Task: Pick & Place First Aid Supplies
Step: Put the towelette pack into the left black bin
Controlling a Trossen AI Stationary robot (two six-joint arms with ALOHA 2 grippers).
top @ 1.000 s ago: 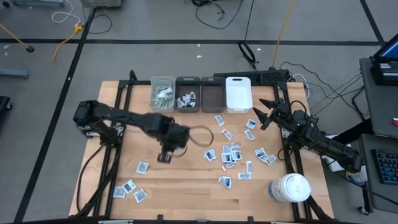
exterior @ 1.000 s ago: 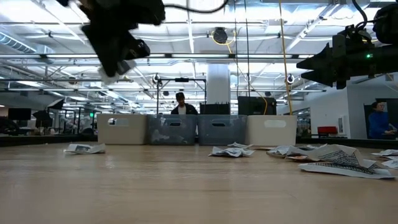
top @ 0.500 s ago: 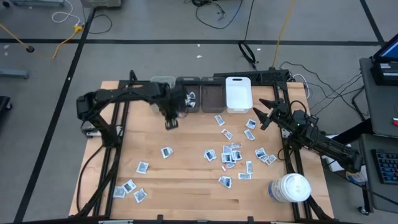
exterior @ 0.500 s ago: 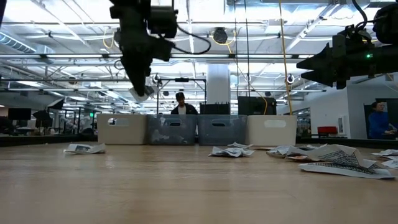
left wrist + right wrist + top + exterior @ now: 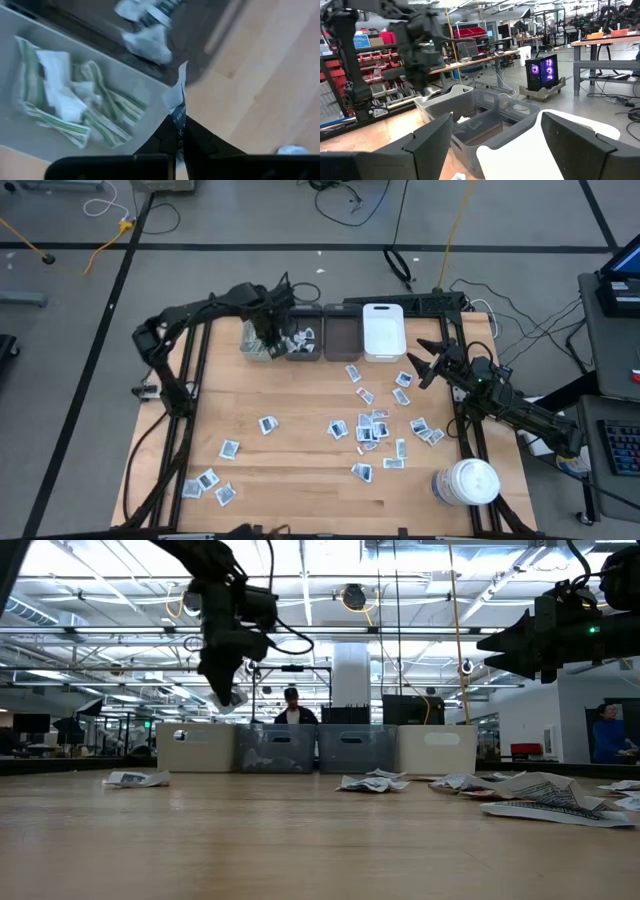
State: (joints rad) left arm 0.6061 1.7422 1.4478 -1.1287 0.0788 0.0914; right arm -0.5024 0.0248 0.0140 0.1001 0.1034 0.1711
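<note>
My left gripper [image 5: 268, 340] points down above the wall between the pale bin [image 5: 256, 315] and the dark bin [image 5: 303, 313] at the table's far edge, shut on one small white sachet [image 5: 176, 97]. The pale bin [image 5: 30, 60] holds green-striped wrapped strips [image 5: 95, 120]; the dark bin holds a few sachets [image 5: 150, 40]. More sachets [image 5: 370, 425] lie flat on the table's right half, and a few [image 5: 208, 480] at the near left. My right gripper [image 5: 425, 360] hovers open and level at the far right, touching nothing. My left gripper pinches one end of the sachet [image 5: 179, 119] between its two fingertips, coming from above and pointing down. The rest of the sachet sticks out past the fingertips [image 5: 228, 697], lifted clear over the bins' rims.
Two more bins, one dark [image 5: 341, 332] and one white [image 5: 383, 330], continue the row to the right. A large white lidded jar [image 5: 466, 482] stands at the near right. Bare wood lies between the bins and the scattered sachets.
My left gripper has swung from the middle of the table toward the far edge, still shut on the sachet, and has rolled about its own axis. It now hangs over the left bins. The sachet went with it, clear of the table.
</note>
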